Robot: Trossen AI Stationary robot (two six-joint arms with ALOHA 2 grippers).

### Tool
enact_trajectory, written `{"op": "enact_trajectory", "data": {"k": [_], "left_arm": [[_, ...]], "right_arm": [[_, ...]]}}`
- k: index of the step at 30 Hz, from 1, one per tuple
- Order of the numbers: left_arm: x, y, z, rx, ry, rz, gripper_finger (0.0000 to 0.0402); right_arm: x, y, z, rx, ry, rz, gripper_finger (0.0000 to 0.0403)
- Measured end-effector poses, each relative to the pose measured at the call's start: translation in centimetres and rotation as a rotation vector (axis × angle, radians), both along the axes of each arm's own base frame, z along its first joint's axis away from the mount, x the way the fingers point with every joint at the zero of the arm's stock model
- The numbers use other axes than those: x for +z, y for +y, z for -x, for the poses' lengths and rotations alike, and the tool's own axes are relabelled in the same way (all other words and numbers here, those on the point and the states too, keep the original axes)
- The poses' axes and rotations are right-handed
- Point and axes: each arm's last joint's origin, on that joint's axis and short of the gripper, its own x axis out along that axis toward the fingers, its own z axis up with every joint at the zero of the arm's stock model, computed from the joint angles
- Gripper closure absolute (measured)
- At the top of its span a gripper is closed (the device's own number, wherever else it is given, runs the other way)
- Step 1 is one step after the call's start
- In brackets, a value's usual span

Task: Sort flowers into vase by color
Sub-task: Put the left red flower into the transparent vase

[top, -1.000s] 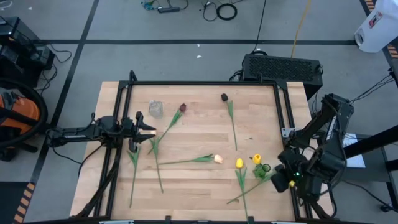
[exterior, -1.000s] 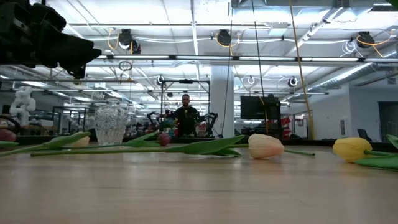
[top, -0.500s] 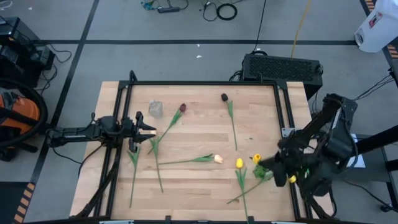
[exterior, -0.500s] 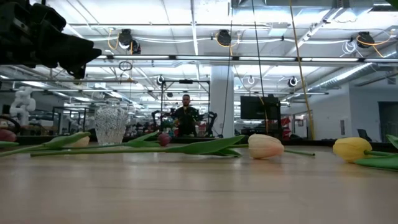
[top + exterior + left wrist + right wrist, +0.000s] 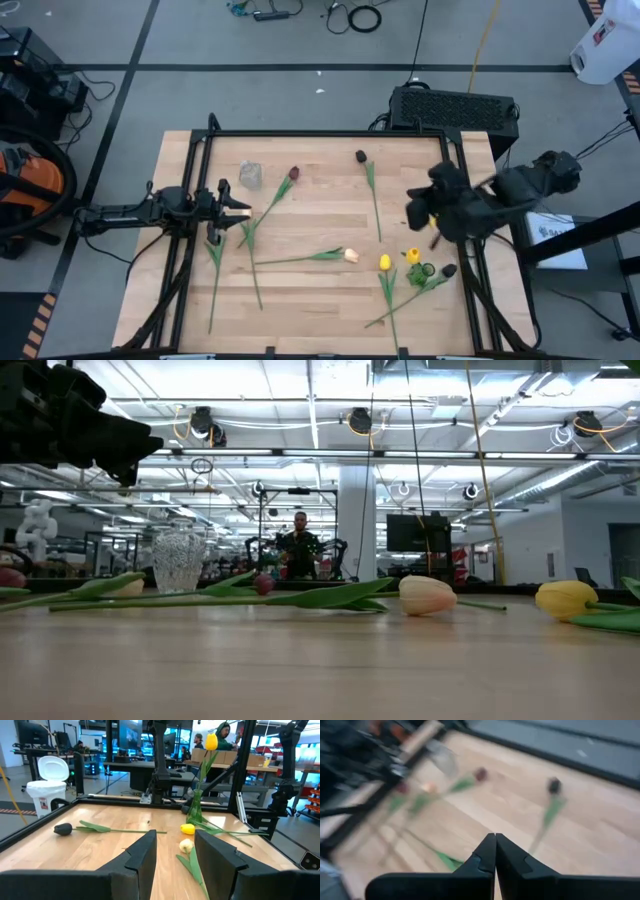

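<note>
Dark right hand (image 5: 418,208) pinched shut and empty, raised over the pale wooden worktop (image 5: 320,290) near its right edge, left hand (image 5: 243,208) parted and empty, level near the left edge, long-stemmed artificial tulips (image 5: 300,257) lying between.

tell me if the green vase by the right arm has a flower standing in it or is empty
It holds one. The green vase stands upright with a yellow tulip rising from it in the left wrist view; other tulips lie flat on the table.

From above we've got tulips (image 5: 297,259) scattered over the desk (image 5: 320,300), a clear vase (image 5: 250,176) at the back left, a green vase (image 5: 427,270) holding one yellow tulip (image 5: 412,256) near the right arm (image 5: 480,205), left gripper (image 5: 240,208) parked left.
</note>
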Motion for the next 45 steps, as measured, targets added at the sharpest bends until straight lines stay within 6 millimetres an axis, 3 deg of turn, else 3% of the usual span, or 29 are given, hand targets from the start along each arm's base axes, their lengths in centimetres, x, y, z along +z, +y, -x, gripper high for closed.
{"op": "enact_trajectory", "data": {"k": [8, 12, 17, 23, 28, 32, 40, 45], "left_arm": [[0.5, 0.0, 0.0, 0.0, -0.053, -0.004, 0.026], [0.8, 0.0, 0.1, 0.0, -0.081, -0.003, 0.026], [1.0, 0.2, 0.1, 0.059, -0.104, 0.125, 0.026], [2.5, 0.5, 0.5, 0.165, -0.048, 0.206, 0.026], [4.7, 0.8, 1.4, 0.297, 0.16, 0.187, 0.0262], [6.5, 0.8, 1.3, 0.353, 0.306, 0.292, 0.0263], [7.8, 0.4, -2.5, 0.449, 0.504, 0.424, 0.0263], [8.7, -0.9, -5.2, 0.516, 0.558, 0.433, 0.0263]], "right_arm": [[-4.4, -2.9, -3.4, 0.054, 0.149, -0.146, 0.0403], [-6.8, -4.0, -5.2, 0.131, 0.118, -0.155, 0.0403], [-8.0, -5.5, -6.6, 0.191, 0.028, -0.135, 0.0403], [-8.0, -7.4, -6.2, 0.17, 0.0, -0.121, 0.0403], [-7.4, -8.8, -5.5, 0.193, -0.011, -0.109, 0.0403], [-7.3, -10.1, -5.1, 0.22, 0.01, -0.087, 0.0403], [-9.3, -13.1, -4.7, 0.369, -0.03, -0.076, 0.0403], [-11.3, -13.9, -2.7, 0.415, -0.041, -0.039, 0.0403]]}}
